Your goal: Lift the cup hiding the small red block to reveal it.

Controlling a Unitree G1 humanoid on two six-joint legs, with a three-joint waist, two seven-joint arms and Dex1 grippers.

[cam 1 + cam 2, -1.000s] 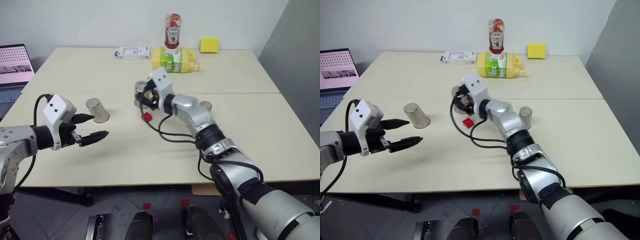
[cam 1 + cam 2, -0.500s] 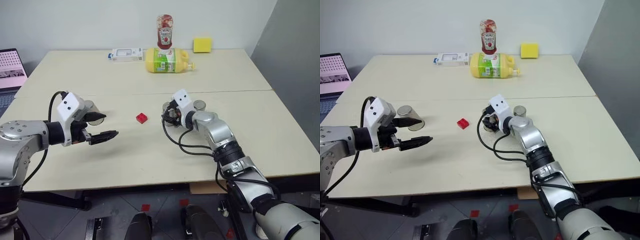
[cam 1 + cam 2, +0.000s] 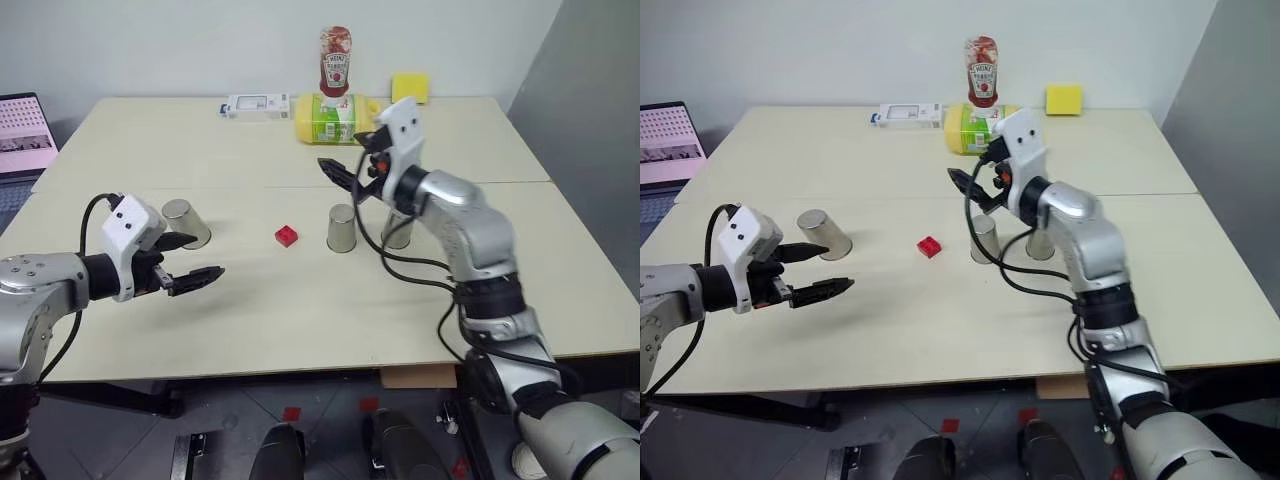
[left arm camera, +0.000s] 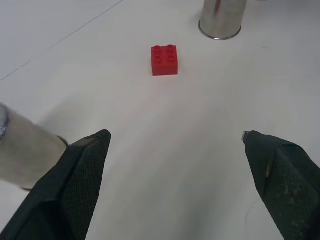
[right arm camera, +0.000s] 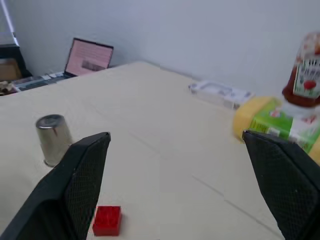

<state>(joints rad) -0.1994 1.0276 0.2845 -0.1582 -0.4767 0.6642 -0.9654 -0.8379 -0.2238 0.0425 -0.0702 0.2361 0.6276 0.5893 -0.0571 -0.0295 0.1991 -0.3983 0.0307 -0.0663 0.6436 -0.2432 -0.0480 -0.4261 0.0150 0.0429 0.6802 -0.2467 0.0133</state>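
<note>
The small red block (image 3: 286,235) lies bare on the table. The cup (image 3: 341,228) stands mouth-down just right of it, with nothing touching it. My right gripper (image 3: 342,177) hangs open and empty in the air above and behind that cup. A second silver cup (image 3: 398,229) stands further right, partly behind my right arm. A third one (image 3: 186,222) stands at the left, close beside my left gripper (image 3: 208,256), which is open, empty and pointed toward the block (image 4: 164,60).
At the table's far edge stand a ketchup bottle (image 3: 335,60), a yellow bottle on its side (image 3: 330,118), a white box (image 3: 256,104) and a yellow sponge (image 3: 407,87). A laptop (image 3: 25,125) sits at the far left.
My right gripper carried the cup rightward off the red block, set it down, opened and rose away from it. The block now lies uncovered. The left gripper has moved only slightly.
</note>
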